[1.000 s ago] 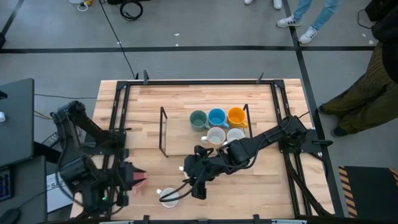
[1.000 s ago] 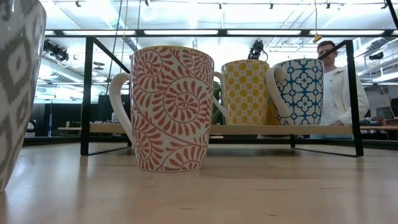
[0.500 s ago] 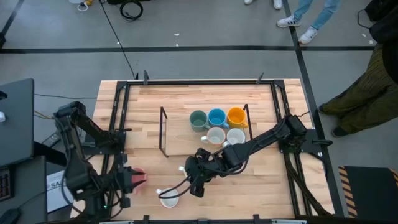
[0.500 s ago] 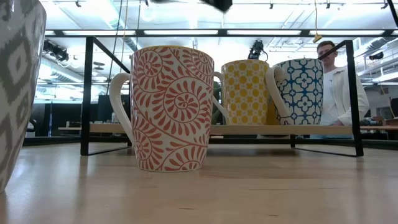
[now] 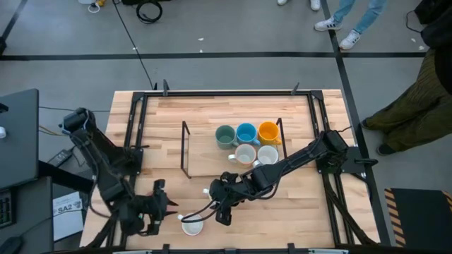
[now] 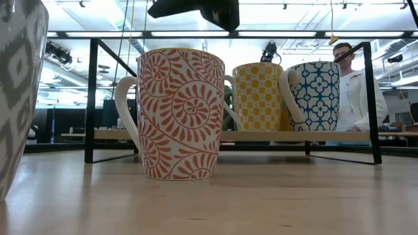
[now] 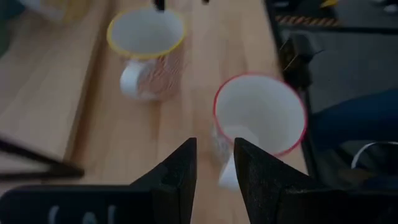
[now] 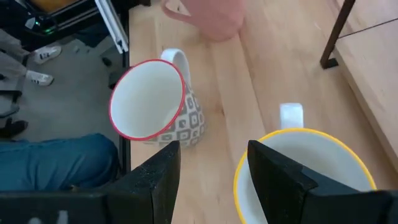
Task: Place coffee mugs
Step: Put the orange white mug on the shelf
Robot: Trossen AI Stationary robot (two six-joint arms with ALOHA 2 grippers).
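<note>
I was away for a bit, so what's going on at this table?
Two robot arms are placing mugs. Five mugs sit grouped on the rack mid-table. Near the front edge, the right gripper hovers with open fingers over a yellow-rimmed mug. The left gripper, fingers apart, points at a red-rimmed mug close by. Neither appears to hold anything.

Red-rimmed mug stands just beyond the left pincer.
</note>
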